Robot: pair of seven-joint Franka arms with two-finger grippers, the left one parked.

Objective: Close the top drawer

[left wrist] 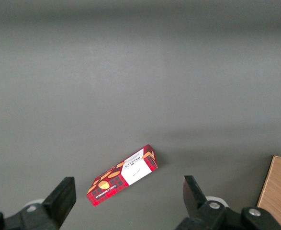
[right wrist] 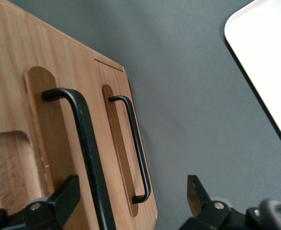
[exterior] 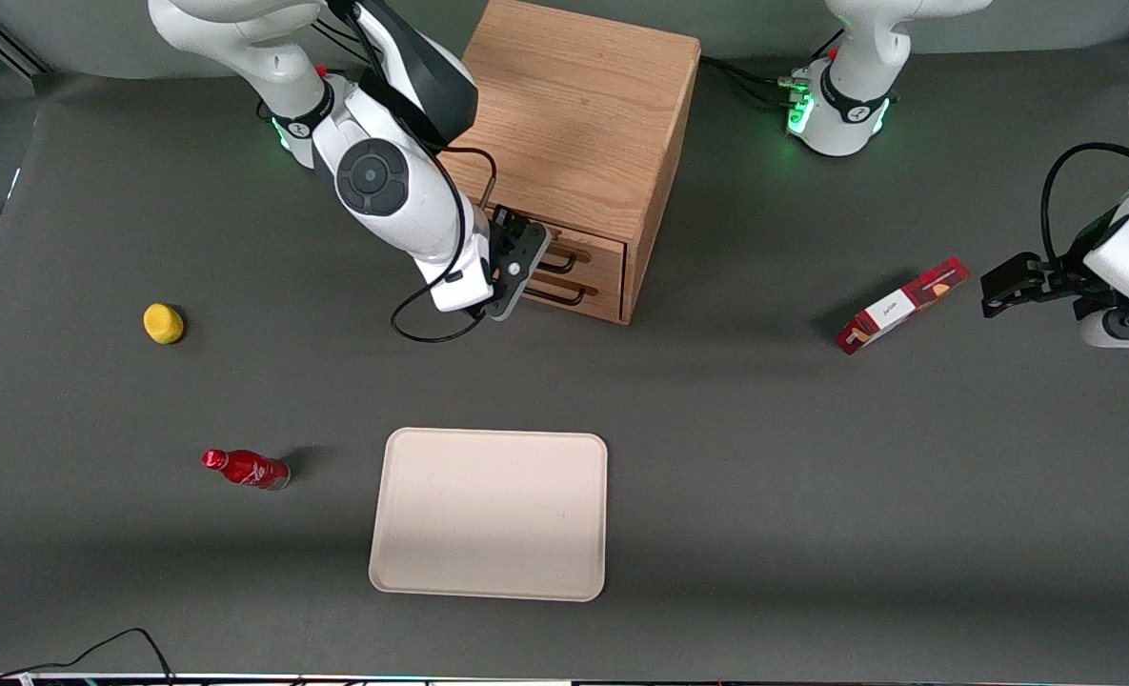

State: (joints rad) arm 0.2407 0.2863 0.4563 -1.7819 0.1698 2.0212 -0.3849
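The oak cabinet [exterior: 578, 114] stands at the back of the table. Its top drawer [exterior: 591, 253] has a black wire handle [right wrist: 78, 139] and looks almost level with the lower drawer front [exterior: 594, 292]. In the right wrist view the lower drawer's handle [right wrist: 134, 148] shows beside the top one. My right gripper [exterior: 516, 269] is right in front of the drawer fronts. It is open and holds nothing [right wrist: 130, 201]. The top handle runs between its fingers [right wrist: 63, 196], close to one of them. I cannot tell whether it touches the drawer.
A cream tray [exterior: 488, 514] lies nearer the front camera and also shows in the right wrist view [right wrist: 269, 62]. A yellow lemon [exterior: 163, 323] and a red bottle [exterior: 245, 469] lie toward the working arm's end. A red box [exterior: 900, 306] lies toward the parked arm's end.
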